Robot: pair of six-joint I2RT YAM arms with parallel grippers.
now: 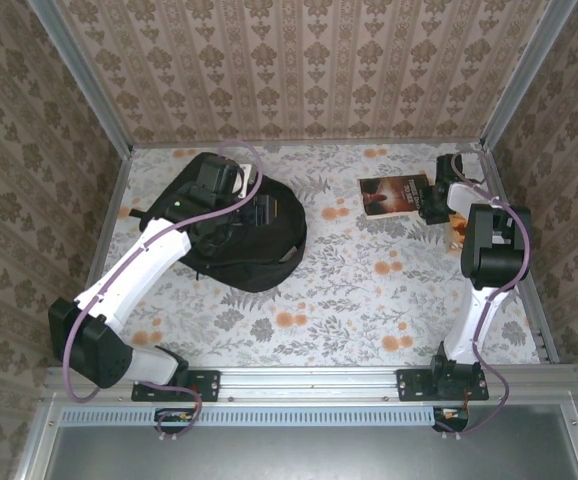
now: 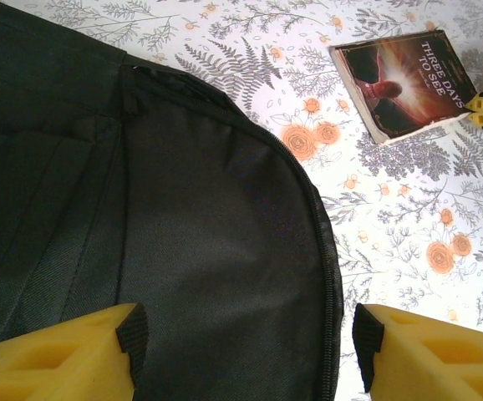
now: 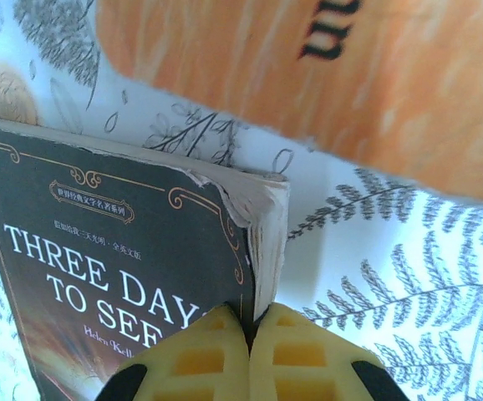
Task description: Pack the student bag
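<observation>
The student bag (image 1: 244, 235), soft black woven fabric with a rounded, zip-edged top, is laid at the far left of the bench (image 1: 369, 300), which is covered in a fern-and-flower print. The left jaws are held spread above it. At the far right, the right jaws are clenched against the frayed corner of a glossy dark paperback (image 3: 124, 276); an orange book (image 3: 350, 75) lies just beside it.

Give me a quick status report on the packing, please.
Left gripper open over student bag. Right gripper shut on edge of book. Orange item lies close by.
</observation>
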